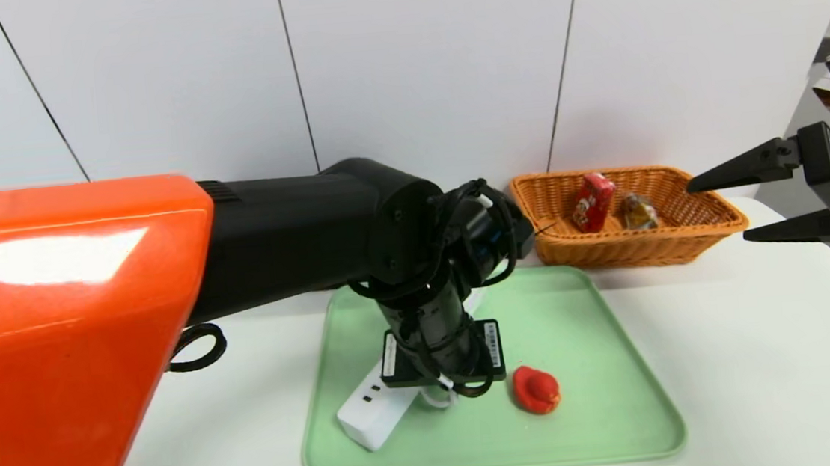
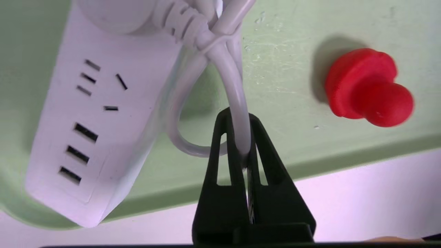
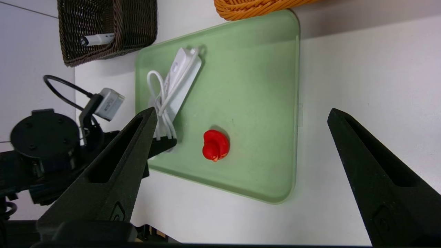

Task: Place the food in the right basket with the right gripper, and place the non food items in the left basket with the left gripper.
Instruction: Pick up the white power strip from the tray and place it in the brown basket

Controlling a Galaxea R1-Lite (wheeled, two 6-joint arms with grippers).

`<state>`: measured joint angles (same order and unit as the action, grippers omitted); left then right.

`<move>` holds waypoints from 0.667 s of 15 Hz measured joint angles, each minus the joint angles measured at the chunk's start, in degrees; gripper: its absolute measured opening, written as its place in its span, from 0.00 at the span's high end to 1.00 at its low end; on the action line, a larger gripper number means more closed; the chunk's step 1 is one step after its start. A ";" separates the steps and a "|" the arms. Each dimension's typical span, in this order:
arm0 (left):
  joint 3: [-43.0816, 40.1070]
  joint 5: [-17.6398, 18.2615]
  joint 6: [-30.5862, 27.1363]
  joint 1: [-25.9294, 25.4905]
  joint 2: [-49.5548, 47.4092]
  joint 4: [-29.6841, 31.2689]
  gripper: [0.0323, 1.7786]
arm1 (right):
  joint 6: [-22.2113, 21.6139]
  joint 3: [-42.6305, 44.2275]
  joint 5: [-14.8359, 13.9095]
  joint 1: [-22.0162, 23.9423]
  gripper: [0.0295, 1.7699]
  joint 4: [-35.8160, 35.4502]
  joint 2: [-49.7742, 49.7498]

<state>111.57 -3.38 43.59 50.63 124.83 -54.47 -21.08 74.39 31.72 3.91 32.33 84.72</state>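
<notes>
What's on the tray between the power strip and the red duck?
Only bare green tray separates the power strip from the red duck, clearest in the right wrist view.

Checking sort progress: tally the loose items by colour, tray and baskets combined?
Red: 2, rubber duck on the green tray, drink carton in the orange basket
White: 2, power strip on the tray, marker in the dark brown basket
Brown: 1, snack packet in the orange basket
Total: 5
</notes>
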 joint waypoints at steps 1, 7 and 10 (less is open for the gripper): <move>0.04 0.21 0.09 0.00 -0.68 0.43 0.97 | -0.04 -0.07 -0.02 -0.06 0.03 0.00 -0.13; 0.20 0.85 0.32 0.04 -4.24 5.30 0.97 | 0.00 -0.38 0.00 -0.20 0.03 0.07 -0.50; 0.20 5.27 0.01 0.41 -7.33 7.28 0.97 | 0.00 -0.38 -0.09 -0.26 0.03 0.05 -0.49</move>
<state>111.76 1.89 43.61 51.04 117.51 -47.19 -21.08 74.01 31.63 3.66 32.38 84.24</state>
